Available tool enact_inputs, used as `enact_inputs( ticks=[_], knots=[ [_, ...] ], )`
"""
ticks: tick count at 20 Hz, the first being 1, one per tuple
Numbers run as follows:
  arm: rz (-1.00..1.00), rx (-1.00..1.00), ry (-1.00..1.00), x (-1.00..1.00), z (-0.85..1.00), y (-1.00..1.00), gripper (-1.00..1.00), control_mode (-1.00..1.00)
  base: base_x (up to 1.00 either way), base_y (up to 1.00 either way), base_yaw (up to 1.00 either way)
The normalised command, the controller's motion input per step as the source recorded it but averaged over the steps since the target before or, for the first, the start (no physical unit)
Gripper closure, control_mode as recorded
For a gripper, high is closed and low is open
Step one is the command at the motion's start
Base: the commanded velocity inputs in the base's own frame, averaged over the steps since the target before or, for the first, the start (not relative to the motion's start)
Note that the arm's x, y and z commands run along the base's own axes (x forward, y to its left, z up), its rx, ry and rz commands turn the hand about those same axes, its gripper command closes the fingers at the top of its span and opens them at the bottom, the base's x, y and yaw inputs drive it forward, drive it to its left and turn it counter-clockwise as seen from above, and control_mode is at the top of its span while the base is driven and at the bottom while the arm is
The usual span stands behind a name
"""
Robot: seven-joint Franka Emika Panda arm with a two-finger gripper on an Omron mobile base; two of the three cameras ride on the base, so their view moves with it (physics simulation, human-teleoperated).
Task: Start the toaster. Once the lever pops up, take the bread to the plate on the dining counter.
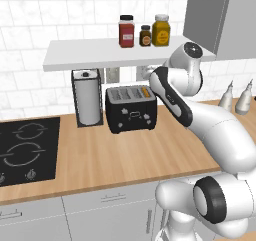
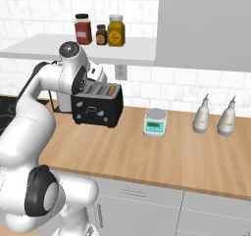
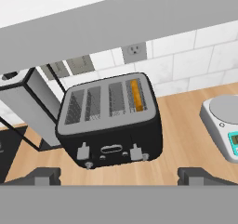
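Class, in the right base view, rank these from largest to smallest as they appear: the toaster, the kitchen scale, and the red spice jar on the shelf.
1. The toaster, partly hidden by the arm.
2. The kitchen scale.
3. The red spice jar.
The jar sits farther back, so its true size against the scale is unsure.

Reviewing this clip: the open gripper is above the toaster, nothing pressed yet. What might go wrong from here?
1. The toaster has two levers on its front; bread sits only in the rightmost slot, so the gripper may push the wrong one.
2. The shelf hangs low over the toaster, so the arm could bump it.
3. The paper-towel holder stands close beside the toaster and could be knocked.
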Motion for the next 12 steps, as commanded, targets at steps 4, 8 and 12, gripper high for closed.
enact_inputs(
  ticks=[4, 8, 12],
  knots=[
    [0.0, 0.0, 0.0, 0.0, 0.0, 0.0, -1.0, -1.0, 0.0, 0.0, 0.0],
    [0.0, 0.0, 0.0, 0.0, 0.0, 0.0, -1.0, -1.0, 0.0, 0.0, 0.0],
    [0.0, 0.0, 0.0, 0.0, 0.0, 0.0, -1.0, -1.0, 0.0, 0.0, 0.0]
  ],
)
